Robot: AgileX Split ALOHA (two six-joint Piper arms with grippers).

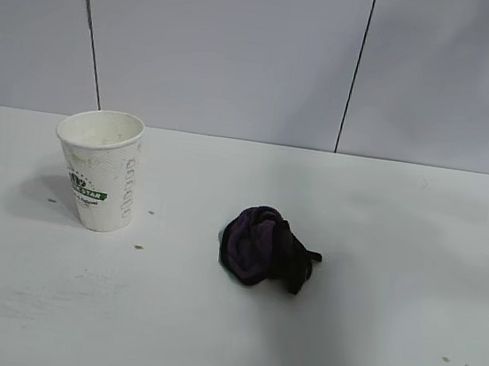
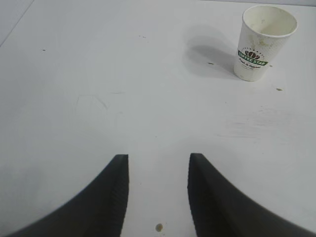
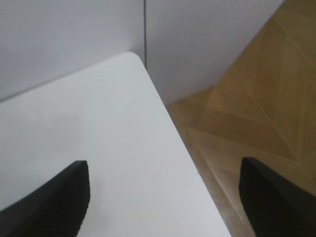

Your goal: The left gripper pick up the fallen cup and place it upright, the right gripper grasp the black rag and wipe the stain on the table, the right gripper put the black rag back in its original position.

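The paper cup stands upright on the white bench, mouth up, its long axis vertical and the green logo band facing the near side. It sits at the left of the bench, toward the far wall. The black rag lies in a bunched heap with purple folds near the middle of the bench, to the right of the cup and a little nearer, well apart from it; a short tail of cloth sticks out to the right.

The left end effector hangs above bare bench with its two black fingers partly open, holding nothing and touching nothing; the cup is far ahead of it and off to one side. A small brown speck lies on the bench between the fingers.

The right end effector is spread wide and empty, above a rounded corner of the bench, with the wooden floor showing beyond the edge.

A few tiny brown specks dot the surface near the cup. The bench between cup and rag is open, as is the wide stretch on the right.
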